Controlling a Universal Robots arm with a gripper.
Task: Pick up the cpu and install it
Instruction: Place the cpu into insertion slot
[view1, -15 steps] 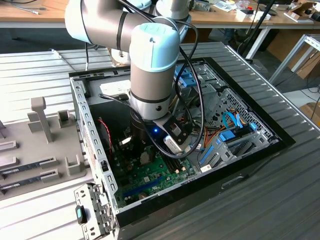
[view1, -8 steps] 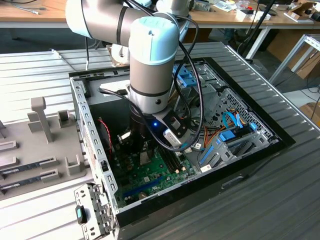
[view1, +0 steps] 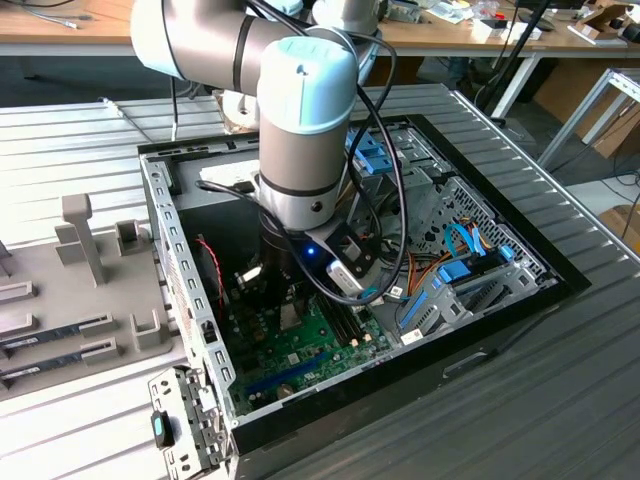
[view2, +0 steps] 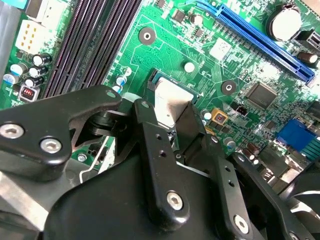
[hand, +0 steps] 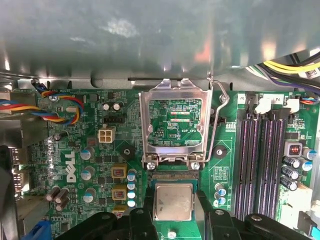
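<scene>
The cpu (hand: 173, 201), a silver square with a thin green rim, lies level over the motherboard's socket (hand: 172, 176). My gripper (hand: 173, 205) is shut on the cpu, with a black finger (hand: 149, 207) against each of two opposite edges. In the second wrist view the cpu (view2: 167, 97) shows between the same fingers (view2: 150, 130) at the socket's dark frame. I cannot tell if it is seated or held just above. The socket's metal load plate (hand: 172, 122) stands open beside it. In the exterior view my arm (view1: 300, 150) reaches down into the open computer case (view1: 180, 250).
Black memory slots (hand: 260, 160) run beside the socket, and a thin wire lever (hand: 219, 125) stands up between them. Coloured cables (hand: 60, 107) lie at the board's edge. A blue slot (view2: 260, 35) crosses the board. A grey tray (view1: 70, 330) holds memory sticks at the exterior view's left.
</scene>
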